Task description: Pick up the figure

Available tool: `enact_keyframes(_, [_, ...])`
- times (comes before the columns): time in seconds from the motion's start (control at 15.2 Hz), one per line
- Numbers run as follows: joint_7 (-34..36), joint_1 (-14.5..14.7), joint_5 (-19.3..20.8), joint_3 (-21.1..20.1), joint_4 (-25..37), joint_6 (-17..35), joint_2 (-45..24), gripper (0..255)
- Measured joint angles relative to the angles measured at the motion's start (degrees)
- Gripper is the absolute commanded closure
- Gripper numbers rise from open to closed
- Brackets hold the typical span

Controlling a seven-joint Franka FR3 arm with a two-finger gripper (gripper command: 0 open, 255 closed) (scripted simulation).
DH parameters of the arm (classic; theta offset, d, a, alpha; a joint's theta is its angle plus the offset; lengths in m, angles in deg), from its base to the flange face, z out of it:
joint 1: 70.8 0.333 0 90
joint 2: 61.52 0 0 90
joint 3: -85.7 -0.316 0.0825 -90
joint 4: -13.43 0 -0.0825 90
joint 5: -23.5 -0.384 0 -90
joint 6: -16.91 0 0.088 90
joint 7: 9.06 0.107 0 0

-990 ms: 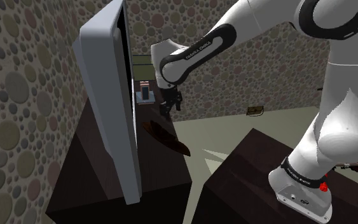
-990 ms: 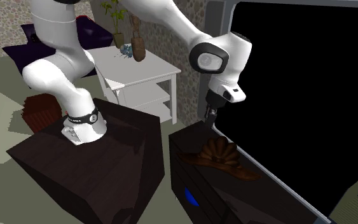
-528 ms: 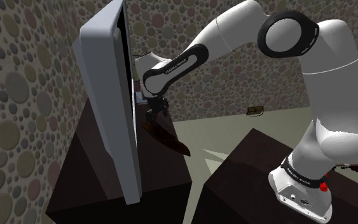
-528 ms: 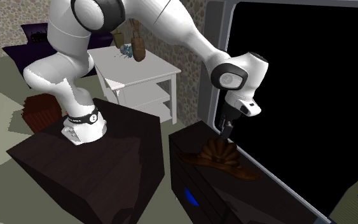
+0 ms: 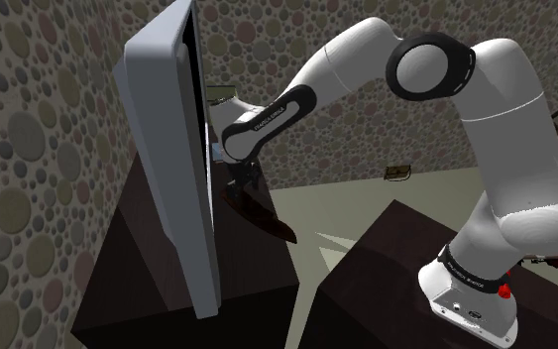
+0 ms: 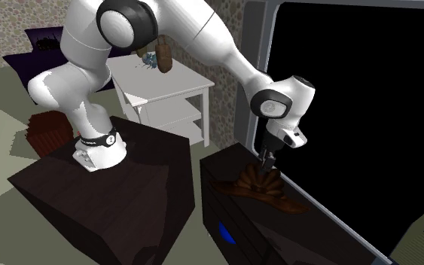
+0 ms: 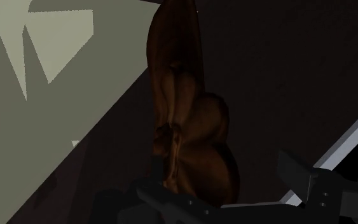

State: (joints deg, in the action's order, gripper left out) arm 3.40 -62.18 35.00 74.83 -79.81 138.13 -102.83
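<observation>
The figure [image 5: 264, 214] is a dark brown carved piece lying flat on a dark cabinet [image 5: 257, 273], close beside a large tilted TV [image 5: 167, 149]. My gripper [image 5: 244, 182] has come down at its raised middle. From the second exterior view the gripper [image 6: 266, 160] points straight down at the top of the figure [image 6: 266, 191]. In the wrist view the figure [image 7: 190, 127] runs away from the gripper [image 7: 225, 188], whose black fingers [image 7: 301, 175] stand apart on either side of it. A gap shows on one side, so it is open.
The TV's black screen [image 6: 353, 98] rises just behind the gripper. My stand [image 6: 120, 196] sits beside the cabinet [image 6: 233, 222] with a narrow gap between them. A white side table [image 6: 165, 89] carrying a brown vase [image 6: 163, 54] stands farther back.
The arm swung the gripper toward the TV and lowered it. It hung above the cabinet's far end; now it is down at the figure's raised middle.
</observation>
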Motion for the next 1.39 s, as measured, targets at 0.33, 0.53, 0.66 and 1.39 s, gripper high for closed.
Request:
enact_keyframes(0.33, [0.02,-0.02,0.09,0.06,-0.21,0.53,-0.27,255])
enact_keyframes(0.53, [0.03,-0.01,0.1,0.06,-0.22,0.55,-0.26,255])
enact_keyframes(0.66, [0.04,0.0,0.1,0.06,-0.21,0.54,-0.26,255])
enact_keyframes(1.39, [-0.63,-0.45,-0.85,-0.6,-0.19,-3.92,4.13,255])
